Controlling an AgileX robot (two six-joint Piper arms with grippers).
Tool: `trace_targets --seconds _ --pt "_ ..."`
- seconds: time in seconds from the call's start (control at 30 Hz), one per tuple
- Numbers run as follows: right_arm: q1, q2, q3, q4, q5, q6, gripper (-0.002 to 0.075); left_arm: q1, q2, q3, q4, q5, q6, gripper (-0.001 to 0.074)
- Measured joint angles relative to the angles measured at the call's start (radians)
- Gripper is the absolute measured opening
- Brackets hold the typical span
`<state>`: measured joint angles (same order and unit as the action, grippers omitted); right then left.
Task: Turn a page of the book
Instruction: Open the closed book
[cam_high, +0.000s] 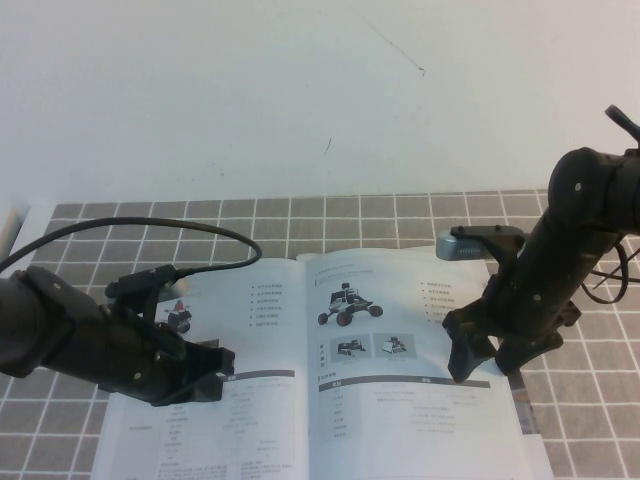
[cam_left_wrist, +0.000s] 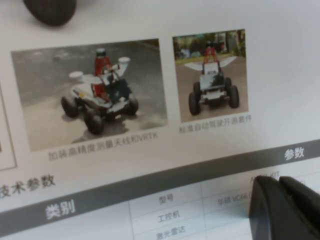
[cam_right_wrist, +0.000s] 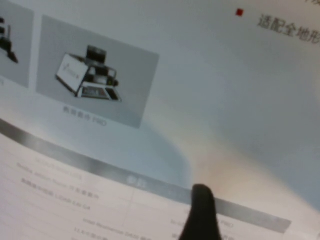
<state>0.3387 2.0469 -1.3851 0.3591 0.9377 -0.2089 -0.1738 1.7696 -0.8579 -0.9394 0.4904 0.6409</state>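
- The book (cam_high: 320, 380) lay open and flat on the tiled surface (cam_high: 590, 420), with nothing turned yet.
- The right pincer (cam_high: 483, 362) stood spread wide, fingertips down on the right-hand page (cam_high: 410, 400) near its outer edge, gripping nothing.
- The left pincer (cam_high: 205, 365) rested low over the left leaf, closed and holding nothing.
- Lifting the page and sweeping it leftward all remained.

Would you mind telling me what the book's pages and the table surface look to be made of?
The book looks like thin glossy coated paper: the page shows a soft sheen in the right wrist view. The table appears covered by a matte grey grid-patterned mat, possibly vinyl or cloth. Left gripper rests on the left page; right gripper, open, on the right.
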Motion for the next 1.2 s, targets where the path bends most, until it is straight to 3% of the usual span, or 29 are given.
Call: trace_targets --seconds 0.23,1.2 --pt "0.001 -0.013 0.004 -0.095 0.017 0.057 0.0514 0.000 0.000 0.000 0.000 0.000 0.000 -0.0004" --pt "0.029 -0.055 0.049 0.065 -0.067 -0.051 0.0512 0.000 0.000 0.000 -0.027 0.023 0.002 -0.0004"
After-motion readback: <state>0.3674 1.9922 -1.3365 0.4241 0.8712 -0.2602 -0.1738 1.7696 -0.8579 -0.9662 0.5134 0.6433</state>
